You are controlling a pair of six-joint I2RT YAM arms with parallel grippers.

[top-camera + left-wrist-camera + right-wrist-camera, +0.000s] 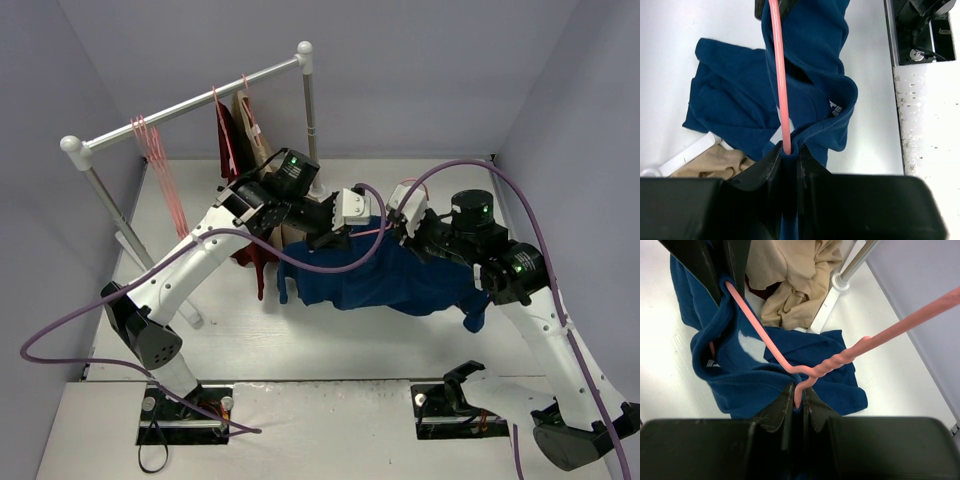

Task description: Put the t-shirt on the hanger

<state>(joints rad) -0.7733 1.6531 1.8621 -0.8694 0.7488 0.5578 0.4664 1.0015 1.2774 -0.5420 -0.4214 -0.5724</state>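
Navy t-shirt (400, 282) pinched by left gripper (789, 151), pink hanger (832, 364) by right gripper (799, 394)

Bare white table (330, 345) lies open on the near side of the draped navy t-shirt (400, 285), and again to the right of the rack's right post (310, 115). Behind and to the left, the rack rail (190, 100), the spare pink hangers (158, 165), the dark red garment (228, 145) and the tan garment (252, 130) close the way. In the middle the left gripper (338, 238) and right gripper (408, 228) stand close together, both pinched on the pink hanger (837, 361), with a purple cable (340, 268) looping across the cloth under them.
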